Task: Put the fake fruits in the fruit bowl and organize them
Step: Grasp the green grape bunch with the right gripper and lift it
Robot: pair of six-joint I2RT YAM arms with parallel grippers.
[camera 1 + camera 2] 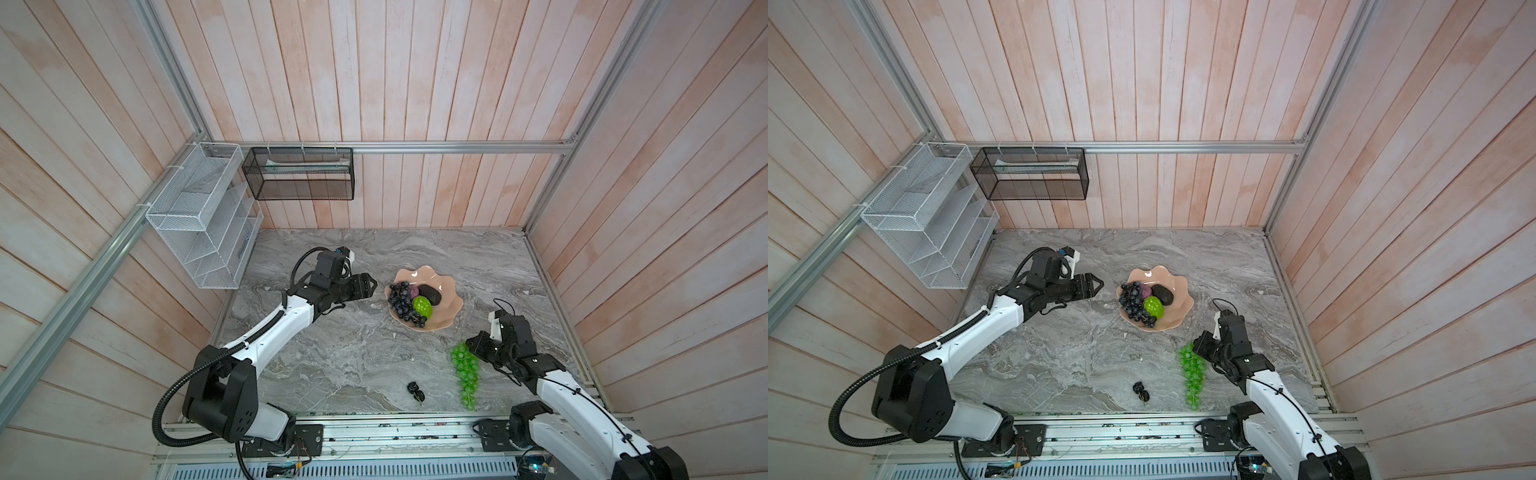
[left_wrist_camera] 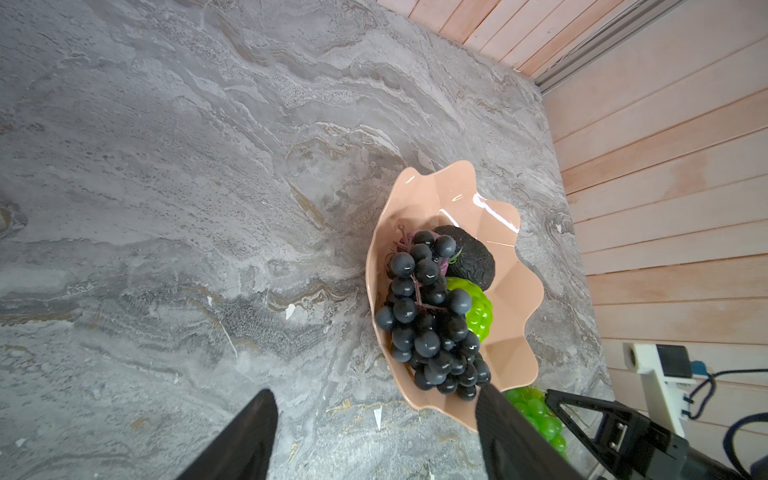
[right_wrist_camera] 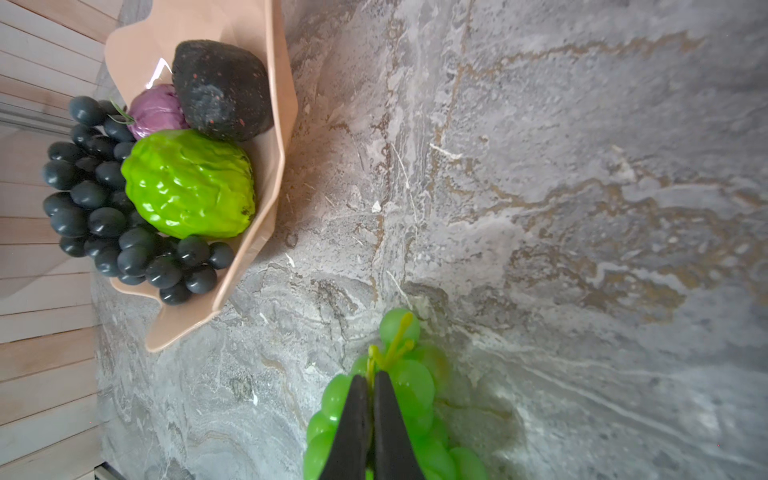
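Note:
The salmon-pink fruit bowl (image 1: 446, 291) holds the black-purple grape bunch (image 1: 400, 305), the purple round fruit (image 1: 414, 291), the dark bumpy oval (image 1: 430, 294) and the lime-green lumpy fruit (image 1: 422, 307). The bright green grape bunch (image 1: 465, 372) lies on the table to the bowl's front right. My right gripper (image 3: 370, 376) is shut on that bunch's yellow-green stem at its far end. The tiny black cluster (image 1: 416, 390) sits alone near the table's front edge. My left gripper (image 1: 372, 284) hovers open just left of the bowl with nothing between its fingers (image 2: 494, 415).
A white wire rack (image 1: 199, 220) hangs on the left wall and a black mesh basket (image 1: 299, 174) on the back wall. Wooden walls close the grey marble table (image 1: 332, 353) on three sides. A metal rail (image 1: 374, 432) runs along the front.

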